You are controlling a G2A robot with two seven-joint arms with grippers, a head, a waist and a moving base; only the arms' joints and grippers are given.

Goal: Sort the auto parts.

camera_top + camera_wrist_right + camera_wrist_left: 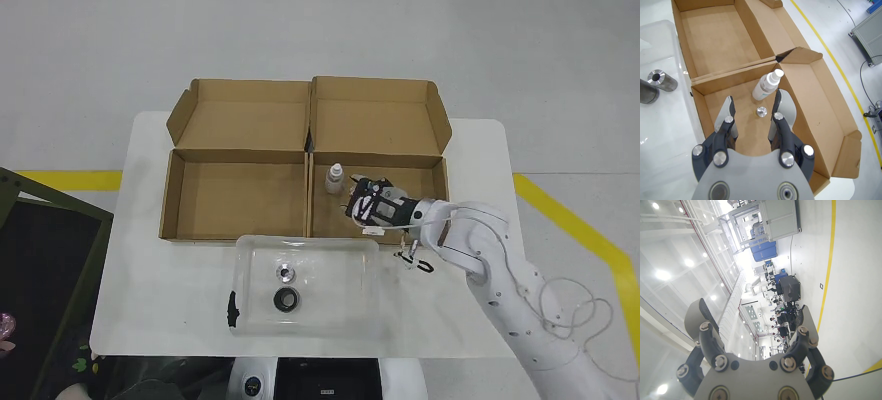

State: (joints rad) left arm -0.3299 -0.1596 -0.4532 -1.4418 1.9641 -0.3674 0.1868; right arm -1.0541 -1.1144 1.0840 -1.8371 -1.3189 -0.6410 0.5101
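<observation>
We see bright overhead light. Beyond the left gripper (753, 306) ceiling lamps (662, 274) flare white and straight lines bow at the edges. Beside the right gripper (754, 95) the clear tub (676, 37) glints; the cardboard box (819, 106) below holds soft shadows.

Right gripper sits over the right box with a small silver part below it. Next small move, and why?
Probably lift the right gripper out of the cardboard box toward the clear bin: its jaws stand open, the small silver part lies loose on the box floor beside the spray bottle, and two metal cylinders wait in the bin.
</observation>
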